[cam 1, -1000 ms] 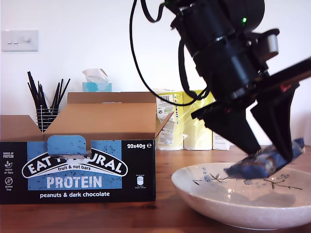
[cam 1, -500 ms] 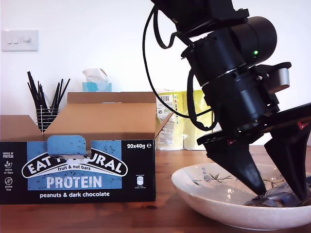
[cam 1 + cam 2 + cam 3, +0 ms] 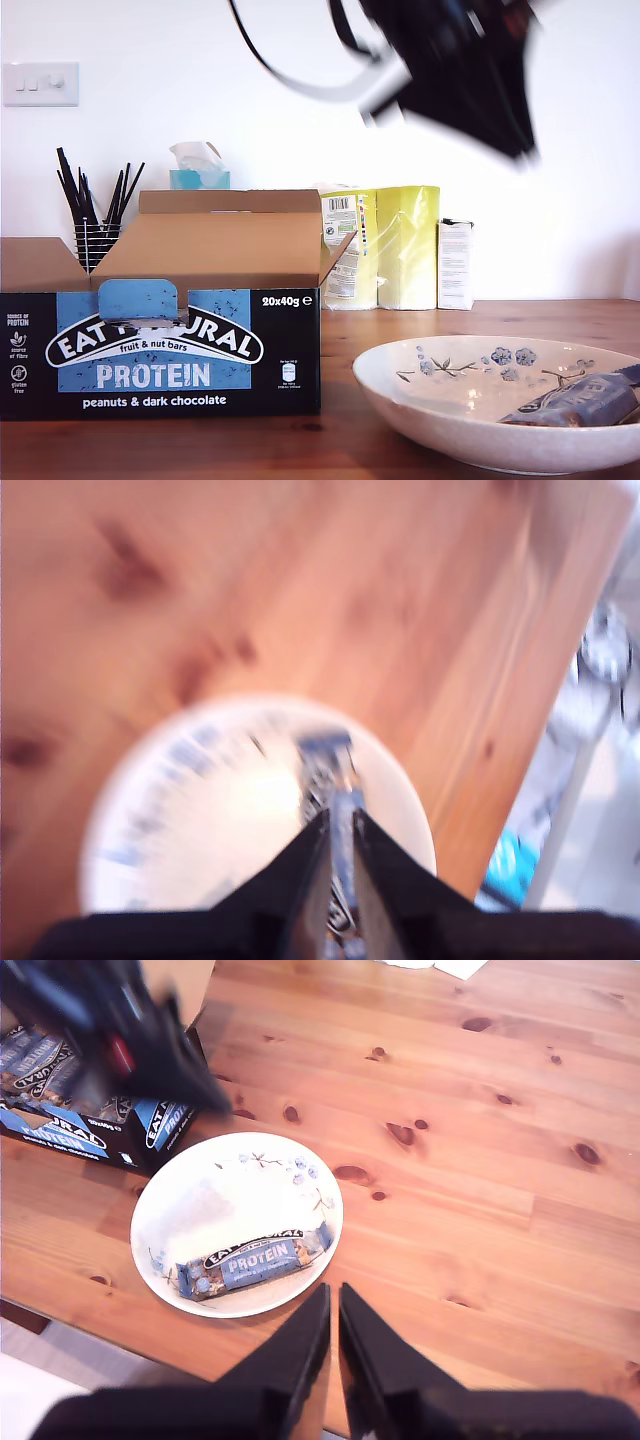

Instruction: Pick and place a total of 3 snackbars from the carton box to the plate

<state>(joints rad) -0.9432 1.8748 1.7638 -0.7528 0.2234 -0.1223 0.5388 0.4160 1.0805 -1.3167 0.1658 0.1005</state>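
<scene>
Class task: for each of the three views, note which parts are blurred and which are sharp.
Exterior view: the arm is motion-smeared; carton box and plate are sharp. First wrist view: blurred throughout, including the snackbar. Second wrist view: sharp table, with a smeared arm over the box.

Knotty pine bench, warm orange-brown planks with dark knots. Resting on it, at the exterior view's left, the carton box, flaps open, printed front reading "EAT NATURAL PROTEIN". Just beside it, toward the exterior view's right, the plate, cream with blue flowers. Further back along the wall: a wire holder of black straws, a tissue box, a yellow pack, a small white box.
</scene>
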